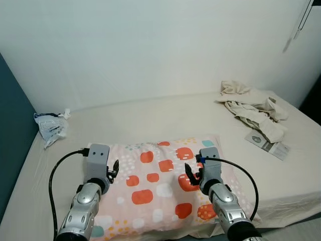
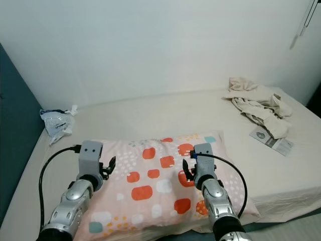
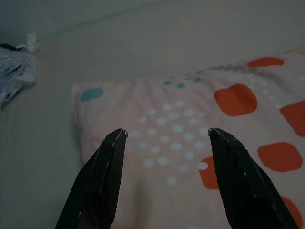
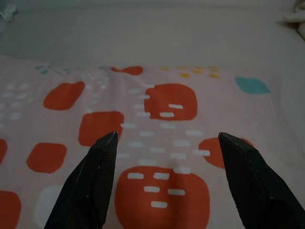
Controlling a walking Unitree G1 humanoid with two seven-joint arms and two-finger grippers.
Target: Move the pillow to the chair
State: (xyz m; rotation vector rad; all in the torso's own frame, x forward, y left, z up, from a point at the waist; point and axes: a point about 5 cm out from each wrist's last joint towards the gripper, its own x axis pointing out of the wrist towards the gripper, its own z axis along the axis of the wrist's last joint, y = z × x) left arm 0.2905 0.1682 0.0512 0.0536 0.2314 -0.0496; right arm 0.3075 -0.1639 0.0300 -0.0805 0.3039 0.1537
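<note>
A pink pillow (image 1: 160, 186) with orange, white and teal patches lies flat on the bed near its front edge. My left gripper (image 3: 164, 132) hovers open over the pillow's left part, its black fingers (image 3: 102, 171) spread above a patch of white dots. Over the pillow's right half my right gripper (image 4: 167, 136) is open too, fingers (image 4: 93, 176) apart above orange patches. Neither gripper holds anything. Both silver arms reach in from below, the left gripper (image 1: 111, 171) and right gripper (image 1: 193, 173) well above the pillow (image 2: 155, 188).
The beige bed (image 1: 165, 115) stretches back to a white wall. A crumpled plastic bag (image 1: 51, 126) lies at the far left, a heap of beige cloth (image 1: 253, 108) at the far right, with a leaflet (image 1: 268, 144) beside it. A dark blue wall (image 1: 10, 140) borders the left.
</note>
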